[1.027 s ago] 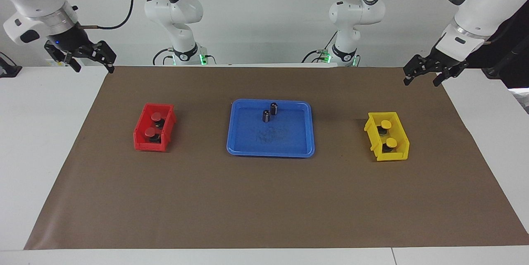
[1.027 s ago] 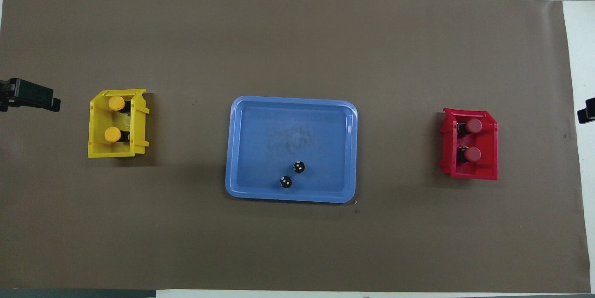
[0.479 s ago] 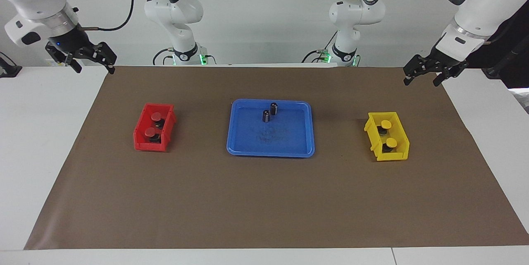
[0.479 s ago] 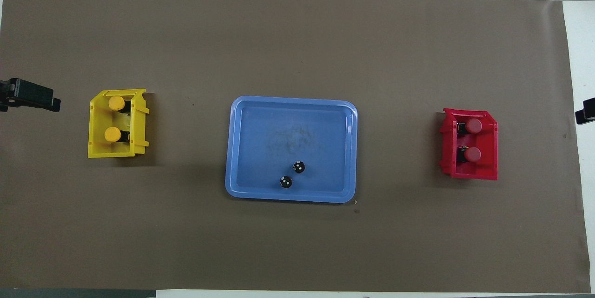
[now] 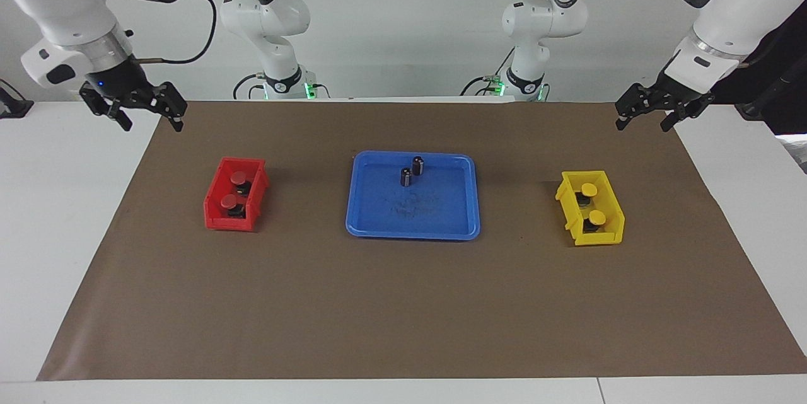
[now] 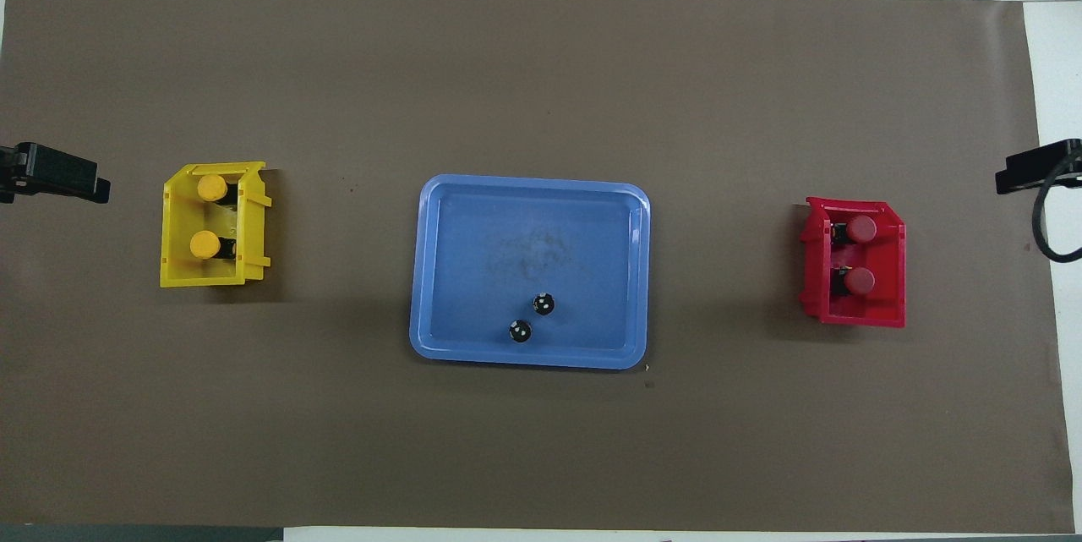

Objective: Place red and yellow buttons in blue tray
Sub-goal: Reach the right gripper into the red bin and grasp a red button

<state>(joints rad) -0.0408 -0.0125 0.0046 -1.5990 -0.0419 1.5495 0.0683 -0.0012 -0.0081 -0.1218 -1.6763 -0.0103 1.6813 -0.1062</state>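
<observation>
Two red buttons [image 5: 239,177] [image 6: 862,228] sit in the small red bin [image 5: 214,218] toward the right arm's end. Two yellow buttons [image 5: 589,189] [image 6: 211,187] sit in the small yellow bin [image 5: 602,240] toward the left arm's end. Between the bins lies the blue tray [image 5: 441,212] [image 6: 473,254]. My right gripper [image 5: 151,123] hangs open and empty over the mat's edge, near the red bin. My left gripper [image 5: 643,125] hangs open and empty over the mat's edge, near the yellow bin.
Two small dark cylinders [image 5: 418,165] [image 6: 543,303] with silvery tops stand in the tray, at its side nearer the robots. A brown mat [image 5: 378,303] covers the table, with white tabletop at both ends.
The right gripper has moved a little lower and in over the mat, toward the red bin. The left arm, the bins and the tray have not moved.
</observation>
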